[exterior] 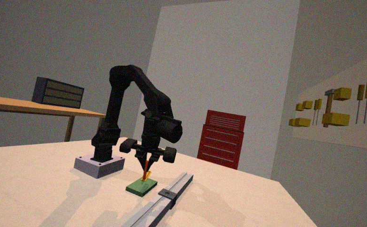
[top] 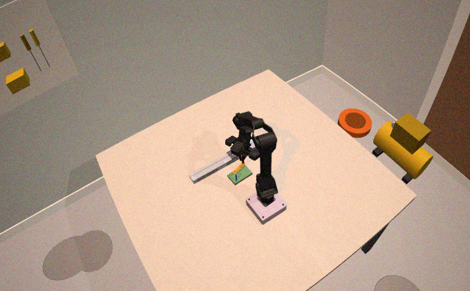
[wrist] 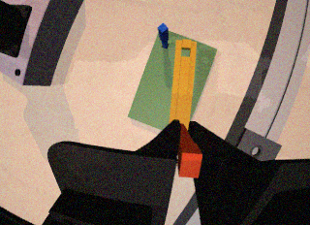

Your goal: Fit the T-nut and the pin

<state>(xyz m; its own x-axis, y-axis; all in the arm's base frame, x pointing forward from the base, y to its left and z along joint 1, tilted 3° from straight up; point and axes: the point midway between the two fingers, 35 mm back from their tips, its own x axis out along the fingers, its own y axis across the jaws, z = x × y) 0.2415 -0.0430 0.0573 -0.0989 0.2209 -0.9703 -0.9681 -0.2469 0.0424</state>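
Pale tabletop (top: 194, 223) (exterior: 19, 168) (wrist: 111, 21): beneath everything.
Jaws (top: 242, 157) (exterior: 146, 170): I had them clenched on the orange handle (top: 241, 157) (exterior: 145, 168) (wrist: 190, 162).
Brass nut (top: 238, 168) (exterior: 146, 176) (wrist: 183, 84): stretched lengthwise toward the pin's end (top: 235, 177) (wrist: 164, 36).

Tray (top: 244, 177) (exterior: 137, 187) (wrist: 147, 96): plain green.
T-nut (top: 236, 169) (exterior: 148, 174) (wrist: 183, 84): brass yellow.
Handle, at the T-nut's 6 o'clock end in the wrist view (top: 241, 157) (exterior: 145, 166) (wrist: 190, 165): orange-red, sides darker.
Pin, toward the tray's 12 o'clock edge in the wrist view (top: 236, 177) (wrist: 164, 36): blue.
Rail (top: 208, 170) (exterior: 185, 178) (wrist: 287, 65): silver-grey, dark line lengthwise.
Bracket (exterior: 167, 193) (wrist: 262, 144): dark grey.
Base (top: 263, 216) (exterior: 83, 165) (wrist: 39, 46): pale lilac, black dots.
Tool chest, 3 o'clock of the arm in the exterior view (exterior: 220, 140): red, pale horizontal stripes.
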